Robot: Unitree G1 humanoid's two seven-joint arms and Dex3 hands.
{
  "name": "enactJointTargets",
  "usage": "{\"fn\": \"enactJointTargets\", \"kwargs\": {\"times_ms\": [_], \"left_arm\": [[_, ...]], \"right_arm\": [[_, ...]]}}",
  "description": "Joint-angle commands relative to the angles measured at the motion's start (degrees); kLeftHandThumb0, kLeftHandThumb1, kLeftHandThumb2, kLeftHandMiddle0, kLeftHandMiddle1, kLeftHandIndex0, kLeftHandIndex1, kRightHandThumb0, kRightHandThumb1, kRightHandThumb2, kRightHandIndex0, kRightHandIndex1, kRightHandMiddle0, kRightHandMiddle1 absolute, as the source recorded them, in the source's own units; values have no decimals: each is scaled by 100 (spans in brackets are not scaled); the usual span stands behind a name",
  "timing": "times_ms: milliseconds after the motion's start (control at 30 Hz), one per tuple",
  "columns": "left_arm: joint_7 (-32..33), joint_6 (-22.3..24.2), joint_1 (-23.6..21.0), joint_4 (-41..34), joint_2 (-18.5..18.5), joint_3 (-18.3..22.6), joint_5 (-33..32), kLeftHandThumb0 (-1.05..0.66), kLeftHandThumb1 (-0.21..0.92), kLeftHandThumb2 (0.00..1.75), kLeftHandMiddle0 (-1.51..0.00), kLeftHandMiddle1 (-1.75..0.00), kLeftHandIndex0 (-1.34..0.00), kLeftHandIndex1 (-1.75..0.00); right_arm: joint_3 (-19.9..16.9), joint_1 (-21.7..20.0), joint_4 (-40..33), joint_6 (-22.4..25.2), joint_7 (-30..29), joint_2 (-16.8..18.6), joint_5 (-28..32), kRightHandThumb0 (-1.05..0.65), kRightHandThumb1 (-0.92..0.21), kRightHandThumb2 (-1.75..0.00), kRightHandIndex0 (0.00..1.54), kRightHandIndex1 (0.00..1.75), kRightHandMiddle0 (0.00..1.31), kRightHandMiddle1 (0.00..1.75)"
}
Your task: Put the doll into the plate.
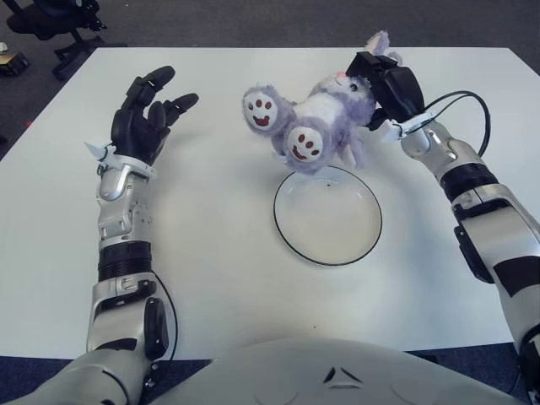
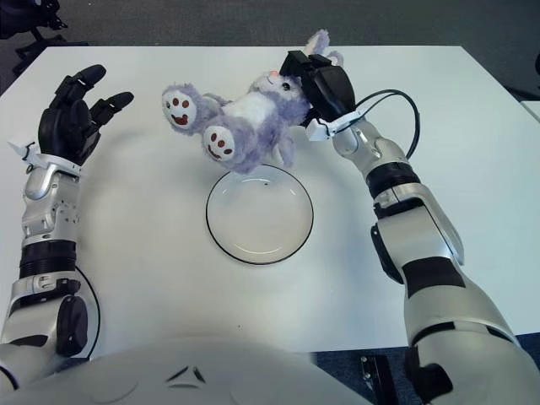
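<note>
Left eye view: your right hand (image 1: pixel 384 80) is clamped on the doll (image 1: pixel 308 118) up at its head end, far and right of the plate (image 1: pixel 327 214). The doll hangs lifted and tipped on its side, its two footpads facing you, its lower foot just over the plate's far rim. It looks light, soft and floppy, so the body sags away from the grip; a hold on the head or upper torso seems the surest, since the fluffy legs would likely squash and slip. Your left hand (image 1: pixel 148 110) shows raised, well to the left of the doll, fingers spread and holding nothing.

Right eye view: the same picture from the other side. The doll's ear pokes out beyond your right hand (image 2: pixel 316 80), and the plate (image 2: pixel 260 213) sits bare on the white bench (image 2: pixel 405 110), nearer you than the doll (image 2: pixel 240 118). By my reckoning, the doll needs to come nearer and lower before you let go.
</note>
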Motion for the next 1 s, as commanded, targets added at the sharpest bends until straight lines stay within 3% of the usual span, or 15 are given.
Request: {"fn": "enactJointTargets", "kwargs": {"times_ms": [0, 67, 200, 300, 400, 667, 967], "left_arm": [[82, -106, -138, 170, 19, -29, 90, -58, 92, 36, -62, -47, -42, -60], [92, -116, -167, 223, 4, -37, 104, -57, 92, 37, -63, -47, -42, -60], [83, -65, -211, 284, -22, -44, 78, -55, 92, 37, -63, -47, -43, -60], [69, -35, -232, 321, -39, -47, 52, -54, 92, 37, -63, -47, -43, -60], [50, -4, -262, 368, -60, -57, 24, -52, 92, 37, -63, -47, -43, -61], [26, 31, -330, 434, -52, -86, 10, -50, 92, 40, -63, -46, -40, -60], [31, 93, -402, 443, -37, -144, 32, -49, 92, 41, -63, -47, -40, -62]], "right_arm": [[-168, 254, -353, -125, 153, -206, 98, 40, -54, -103, 44, 175, 56, 175], [-213, 377, -437, -267, 166, -295, 83, 17, -62, -74, 67, 175, 60, 175], [-260, 542, -512, -631, 92, -409, -2, 4, -73, -46, 80, 175, 62, 175], [-300, 608, -548, -842, 54, -442, -35, 1, -76, -38, 83, 175, 63, 175], [-342, 743, -714, -976, -49, -498, -140, 0, -78, -33, 85, 175, 63, 175], [-552, 1239, -1433, -770, -174, -604, -429, -1, -80, -29, 87, 175, 65, 175], [-750, 1673, -1804, -638, 1119, -518, 807, 0, -81, -26, 88, 175, 66, 175]]}}
